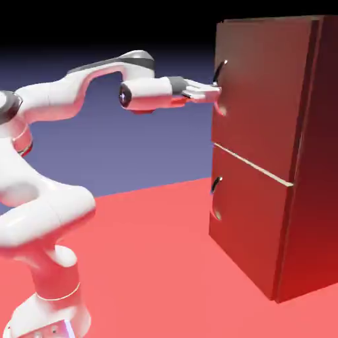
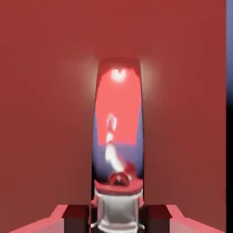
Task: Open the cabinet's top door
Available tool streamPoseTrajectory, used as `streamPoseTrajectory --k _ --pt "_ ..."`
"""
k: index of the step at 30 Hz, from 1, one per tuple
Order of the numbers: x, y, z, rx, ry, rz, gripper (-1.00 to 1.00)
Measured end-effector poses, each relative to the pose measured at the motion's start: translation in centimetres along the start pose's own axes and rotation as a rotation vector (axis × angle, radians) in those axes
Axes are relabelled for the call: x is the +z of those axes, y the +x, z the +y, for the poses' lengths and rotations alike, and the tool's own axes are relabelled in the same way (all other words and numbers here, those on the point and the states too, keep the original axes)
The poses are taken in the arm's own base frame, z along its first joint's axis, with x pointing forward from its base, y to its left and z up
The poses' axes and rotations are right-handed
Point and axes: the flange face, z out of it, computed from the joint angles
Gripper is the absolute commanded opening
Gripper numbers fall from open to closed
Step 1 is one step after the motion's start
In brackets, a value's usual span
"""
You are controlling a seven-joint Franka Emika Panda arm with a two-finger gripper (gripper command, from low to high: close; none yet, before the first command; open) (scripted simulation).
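A white jointed robot arm (image 1: 46, 198) reaches level across a red table (image 1: 152, 264) toward a tall dark reddish-brown wooden cabinet (image 1: 277, 158) at the exterior view's right. Its two-finger gripper (image 1: 214, 92) sits at the curved dark metal handle (image 1: 220, 71) near the left edge of the larger upper door panel (image 1: 261, 99). In the hand view, that shiny handle (image 2: 118, 136) fills the middle, running up between the two grey fingertips (image 2: 76, 216), which stand close on either side; whether they actually clamp it cannot be told. The top door looks flush with the cabinet, apparently not yet opened. Reaching the handle seems done; pulling the door open remains.
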Motion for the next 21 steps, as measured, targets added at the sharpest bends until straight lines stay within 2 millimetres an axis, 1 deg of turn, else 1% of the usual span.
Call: streamPoseTrajectory --k 6,10,15,21 --pt "-5.3 -2.2 -2.2 -0.001 -0.125 0.126 -1.0" --pt "-8.3 -3.9 -3.9 0.001 -0.205 0.205 -1.0" --pt "-11.4 -6.0 -6.0 0.001 -0.293 0.292 -1.0" --pt "-14.2 -8.6 -8.6 0.0 -0.387 0.387 -1.0"
